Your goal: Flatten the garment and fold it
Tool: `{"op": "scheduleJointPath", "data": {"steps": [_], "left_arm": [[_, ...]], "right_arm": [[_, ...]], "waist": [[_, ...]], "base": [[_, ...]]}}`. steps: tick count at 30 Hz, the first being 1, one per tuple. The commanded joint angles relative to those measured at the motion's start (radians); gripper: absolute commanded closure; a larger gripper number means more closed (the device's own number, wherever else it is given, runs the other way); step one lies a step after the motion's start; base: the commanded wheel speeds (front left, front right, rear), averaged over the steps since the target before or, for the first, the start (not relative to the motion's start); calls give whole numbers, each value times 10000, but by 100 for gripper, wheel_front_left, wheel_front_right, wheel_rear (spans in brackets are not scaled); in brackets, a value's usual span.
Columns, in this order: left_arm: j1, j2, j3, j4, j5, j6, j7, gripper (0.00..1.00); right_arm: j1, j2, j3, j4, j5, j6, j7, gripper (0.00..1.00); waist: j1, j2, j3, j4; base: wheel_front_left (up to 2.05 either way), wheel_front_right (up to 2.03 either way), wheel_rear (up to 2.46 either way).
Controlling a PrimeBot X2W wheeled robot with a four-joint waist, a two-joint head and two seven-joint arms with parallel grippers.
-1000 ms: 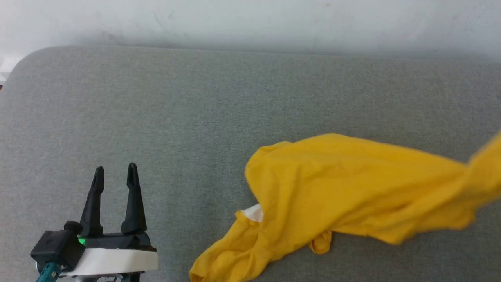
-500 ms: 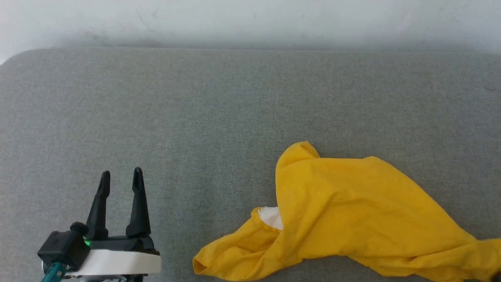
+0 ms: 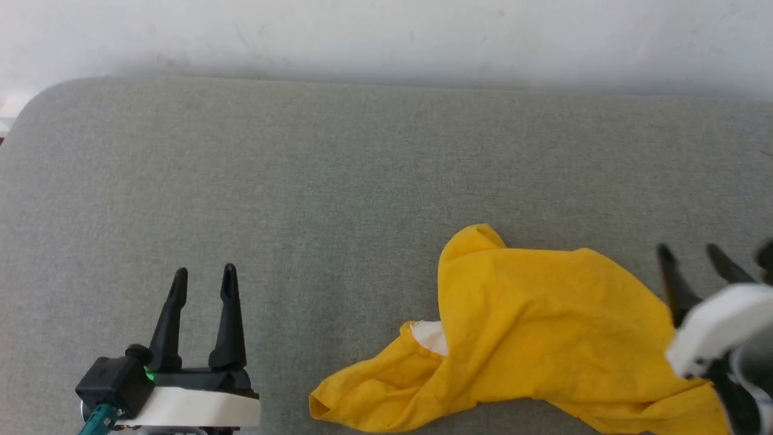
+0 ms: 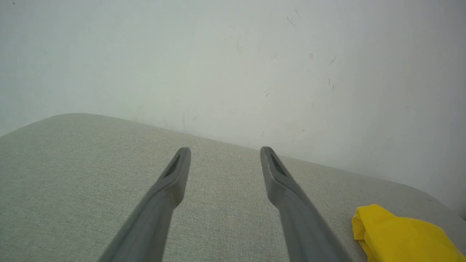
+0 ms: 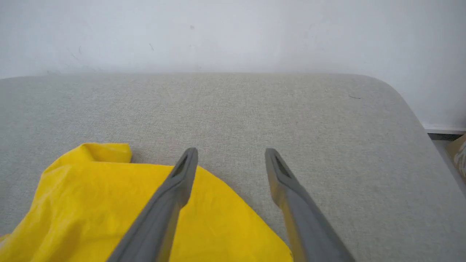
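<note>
The garment (image 3: pixel 543 326), a bright yellow T-shirt, lies crumpled on the grey cushion at the lower right, a white patch (image 3: pixel 430 336) showing at its left fold. In the right wrist view the garment (image 5: pixel 91 203) spreads under and left of the fingers. My right gripper (image 3: pixel 694 257) stands open above the shirt's right edge with nothing between its fingers; the same open right gripper (image 5: pixel 231 153) appears in its own wrist view. My left gripper (image 3: pixel 203 277) is open over bare cushion, well left of the shirt. From the left wrist, the garment (image 4: pixel 397 236) peeks in at the lower right of the left gripper (image 4: pixel 225 151).
The grey fabric cushion (image 3: pixel 302 181) spans the view, with a rounded corner at the far left and a white wall (image 3: pixel 386 36) behind it. In the right wrist view the cushion's right edge (image 5: pixel 418 120) drops off towards the floor.
The right gripper has opened and let the shirt go; the raised cloth has dropped onto the cushion. The right gripper has come into the head view. The left gripper holds still.
</note>
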Motion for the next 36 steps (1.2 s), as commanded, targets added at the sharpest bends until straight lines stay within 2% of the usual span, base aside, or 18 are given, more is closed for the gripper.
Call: {"op": "scheduleJointPath", "data": {"steps": [1, 6, 11, 15, 19, 20, 21, 23, 31, 32, 36], "left_arm": [[-81, -44, -64, 30, -52, -63, -47, 0], [-346, -45, -204, 161, -137, -119, -47, 0], [-606, -46, -301, 353, -212, -171, -47, 0], [-715, -46, -280, 470, -262, -199, -47, 0], [-783, -46, -246, 570, -295, -220, -47, 0], [-804, -46, -236, 588, -309, -223, -47, 0], [-826, -46, -228, 608, -326, -226, -47, 0], [-870, -46, -208, 649, -367, -231, -47, 0], [-833, -47, -69, 709, -401, -241, -47, 0], [-833, -47, -69, 709, -401, -241, -47, 0], [-717, -47, -61, 628, -398, -234, -47, 0]], "right_arm": [[-406, -6, 364, 185, -149, -7, 488, 0], [-1751, -40, 1265, 1377, -17, -7, 2500, 0], [-2773, -614, 1988, 2720, 90, -7, 4385, 0], [-3098, -1000, 2583, 3596, 591, -7, 6335, 0], [-3117, -1287, 2889, 3977, 993, -7, 7951, 0], [-3096, -1312, 2876, 3996, 1048, -7, 8166, 6], [-3089, -1299, 2866, 3934, 1085, -7, 8224, 58], [-3120, -1372, 2959, 3710, 969, -7, 7906, 100], [-4388, -1371, 2784, 3447, 193, -7, 3987, 100], [-4388, -1371, 2784, 3447, 193, -7, 3987, 100], [-5379, -1624, 3149, 3423, -158, -7, 2382, 100]], "waist": [[0, 0, 205, 174], [0, 0, 597, 510], [0, 0, 844, 900], [0, 0, 942, 1099], [0, 0, 975, 1188], [0, 0, 978, 1194], [0, 0, 976, 1196], [0, 0, 951, 1173], [0, 0, 493, 772], [0, 0, 493, 772], [0, 0, 303, 626]], "base": [[0, 0, 0], [0, 0, 0], [0, 0, 0], [0, 0, 0], [0, 0, 0], [0, 0, 0], [0, 0, 0], [0, 0, 0], [0, 0, 0], [0, 0, 0], [0, 0, 0]]}}
